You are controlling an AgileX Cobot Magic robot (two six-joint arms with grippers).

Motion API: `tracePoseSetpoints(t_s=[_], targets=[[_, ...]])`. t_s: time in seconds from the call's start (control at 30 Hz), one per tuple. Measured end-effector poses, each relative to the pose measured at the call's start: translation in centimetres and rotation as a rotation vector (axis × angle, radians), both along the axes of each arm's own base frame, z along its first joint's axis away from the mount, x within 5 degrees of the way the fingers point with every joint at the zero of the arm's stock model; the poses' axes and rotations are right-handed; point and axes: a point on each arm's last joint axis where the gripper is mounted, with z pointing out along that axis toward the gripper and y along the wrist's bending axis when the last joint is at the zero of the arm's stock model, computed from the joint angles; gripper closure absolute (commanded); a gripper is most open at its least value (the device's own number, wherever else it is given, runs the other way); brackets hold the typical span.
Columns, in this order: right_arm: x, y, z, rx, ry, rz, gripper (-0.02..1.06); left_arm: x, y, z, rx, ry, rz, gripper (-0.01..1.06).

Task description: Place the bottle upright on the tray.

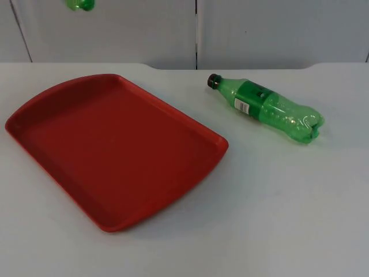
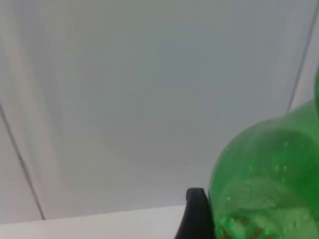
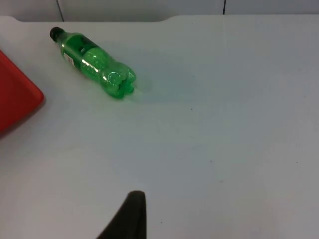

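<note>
A green plastic bottle point(image 1: 266, 107) with a black cap lies on its side on the white table, right of the red tray point(image 1: 69, 167); its cap points toward the tray's far right corner. The same bottle point(image 3: 94, 62) lies well ahead of my right gripper point(image 3: 130, 219), which hangs over bare table and touches nothing. A second green bottle point(image 2: 264, 189) is raised in the air in front of the partition wall, with my left gripper point(image 2: 219, 226) shut on it; one black fingertip point(image 2: 195, 214) rests against its side. Its green base point(image 1: 80, 4) hangs above the tray's far left.
The tray's corner point(image 3: 17, 94) lies near the lying bottle's cap. The grey partition wall point(image 1: 196, 29) closes off the table at the back. White table top point(image 1: 288, 219) stretches in front of and right of the tray.
</note>
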Motion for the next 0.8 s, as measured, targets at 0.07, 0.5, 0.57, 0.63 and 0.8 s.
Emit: tracePoseSetpoints(t_s=[0.07, 0.5, 0.57, 0.63, 0.8], targets=[[0.0, 0.0, 0.0, 0.000, 0.000, 0.000, 0.00, 0.1, 0.7, -0.2, -0.005, -0.007, 0.009, 1.05], [0.0, 0.0, 0.0, 0.000, 0.000, 0.000, 0.00, 0.0, 2.6, 0.1, -0.037, -0.099, -0.004, 1.05], [0.0, 0.0, 0.0, 0.000, 0.000, 0.000, 0.00, 0.0, 2.6, 0.1, -0.037, -0.099, -0.004, 1.05], [0.0, 0.0, 0.0, 0.000, 0.000, 0.000, 0.00, 0.0, 2.6, 0.1, -0.037, -0.099, -0.004, 1.05], [0.0, 0.0, 0.0, 0.000, 0.000, 0.000, 0.00, 0.0, 2.8, -0.2, -0.021, -0.068, 0.019, 1.05]])
